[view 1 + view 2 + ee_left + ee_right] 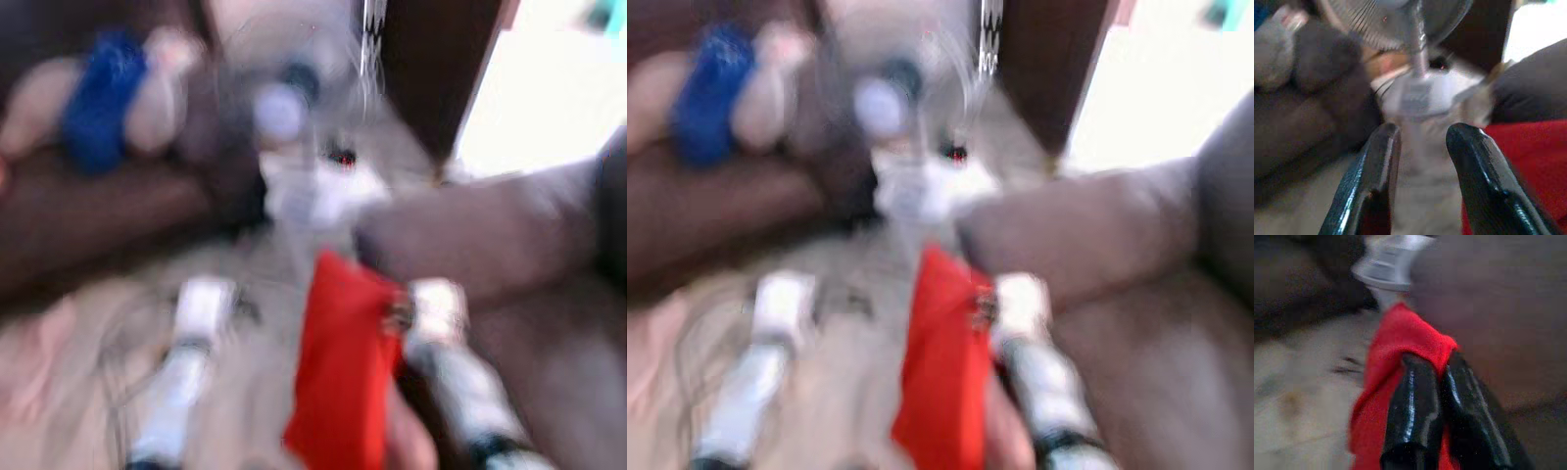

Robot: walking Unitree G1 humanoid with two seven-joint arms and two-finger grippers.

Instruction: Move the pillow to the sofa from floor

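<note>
A red pillow (343, 372) hangs in the air in front of me, between my two arms, blurred by motion. My right gripper (1436, 363) is shut on its upper corner, the red cloth bunched over the black fingertips (1418, 377). Just beyond it rises the brown sofa armrest (480, 235), with the sofa seat (1176, 382) to my right. My left gripper (1420, 142) is open and holds nothing; the red pillow (1533, 156) hangs beside it.
A white standing fan (304, 186) stands on the floor straight ahead, its base close to the sofa armrest. A second dark sofa (98, 215) at left carries a plush toy in blue (98, 98). Pale floor (88, 352) lies below my left arm. Bright doorway at upper right.
</note>
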